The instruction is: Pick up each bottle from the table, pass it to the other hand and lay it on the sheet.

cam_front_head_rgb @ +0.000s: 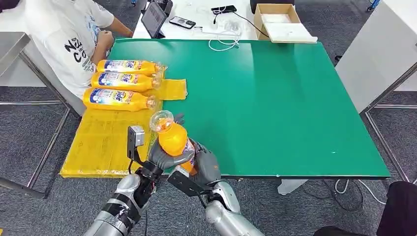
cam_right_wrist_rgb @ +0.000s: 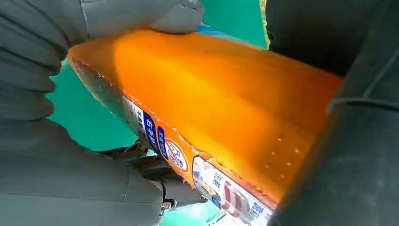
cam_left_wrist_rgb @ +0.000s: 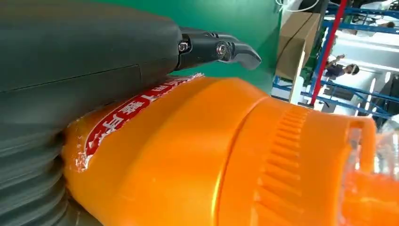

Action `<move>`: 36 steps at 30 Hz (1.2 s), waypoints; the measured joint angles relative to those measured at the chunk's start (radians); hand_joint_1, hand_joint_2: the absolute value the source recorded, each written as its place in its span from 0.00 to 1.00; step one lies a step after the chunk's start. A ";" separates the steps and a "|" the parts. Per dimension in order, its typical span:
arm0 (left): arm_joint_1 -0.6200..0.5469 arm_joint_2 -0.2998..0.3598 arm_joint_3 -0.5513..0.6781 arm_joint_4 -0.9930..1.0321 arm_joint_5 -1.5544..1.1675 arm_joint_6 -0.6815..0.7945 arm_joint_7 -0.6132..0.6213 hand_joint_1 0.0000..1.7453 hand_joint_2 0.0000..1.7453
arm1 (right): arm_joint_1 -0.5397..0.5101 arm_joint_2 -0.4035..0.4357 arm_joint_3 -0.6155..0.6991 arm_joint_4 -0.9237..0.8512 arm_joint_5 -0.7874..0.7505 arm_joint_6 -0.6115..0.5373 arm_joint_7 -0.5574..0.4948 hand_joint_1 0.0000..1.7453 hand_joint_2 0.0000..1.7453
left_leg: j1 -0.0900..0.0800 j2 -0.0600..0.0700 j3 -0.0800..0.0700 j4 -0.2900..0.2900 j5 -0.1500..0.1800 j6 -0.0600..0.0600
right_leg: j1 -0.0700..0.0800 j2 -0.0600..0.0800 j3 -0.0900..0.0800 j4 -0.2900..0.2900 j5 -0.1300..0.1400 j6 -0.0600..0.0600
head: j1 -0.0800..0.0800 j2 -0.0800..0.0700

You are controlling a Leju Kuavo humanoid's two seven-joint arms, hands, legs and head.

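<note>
An orange bottle [cam_front_head_rgb: 173, 137] with a clear cap is held tilted above the table's front edge, cap pointing away from me. My left hand [cam_front_head_rgb: 164, 158] wraps its upper body from the left, and my right hand [cam_front_head_rgb: 205, 166] grips its base from the right. Up close in the left wrist view, the bottle [cam_left_wrist_rgb: 211, 155] lies against the left hand [cam_left_wrist_rgb: 70, 70]. The right wrist view shows the right hand [cam_right_wrist_rgb: 56, 165] with its thumb on top of the bottle [cam_right_wrist_rgb: 211, 94] and fingers under it. Three more orange bottles [cam_front_head_rgb: 123, 81] lie side by side on the yellow sheet [cam_front_head_rgb: 105, 142].
The green table [cam_front_head_rgb: 275, 108] stretches to the right of the sheet. A person in a white shirt [cam_front_head_rgb: 69, 39] sits at the far left corner. Behind the table are a cardboard box [cam_front_head_rgb: 280, 22], a tablet [cam_front_head_rgb: 153, 18] and cables.
</note>
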 measured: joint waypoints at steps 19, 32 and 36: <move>-0.005 -0.005 -0.005 0.033 -0.109 0.061 -0.044 1.00 1.00 | -0.008 0.000 0.010 0.020 -0.013 0.012 0.003 1.00 1.00 | 0.000 0.000 0.000 0.000 0.000 0.000 | 0.000 0.000 0.000 0.000 0.000 0.000 | 0.000 0.000; 0.021 -0.006 0.061 0.024 0.045 -0.077 -0.028 1.00 1.00 | -0.025 0.000 0.055 0.036 0.000 0.014 0.004 1.00 1.00 | 0.000 0.001 0.000 0.000 0.000 0.000 | 0.000 0.000 0.000 0.000 0.000 0.000 | 0.000 0.000; 0.023 -0.006 0.071 0.024 0.078 -0.085 -0.024 1.00 1.00 | -0.030 0.000 0.060 0.039 0.007 0.014 0.010 0.00 1.00 | 0.000 0.001 0.000 0.000 0.000 0.000 | 0.000 0.000 0.000 0.000 0.000 0.000 | 0.000 0.000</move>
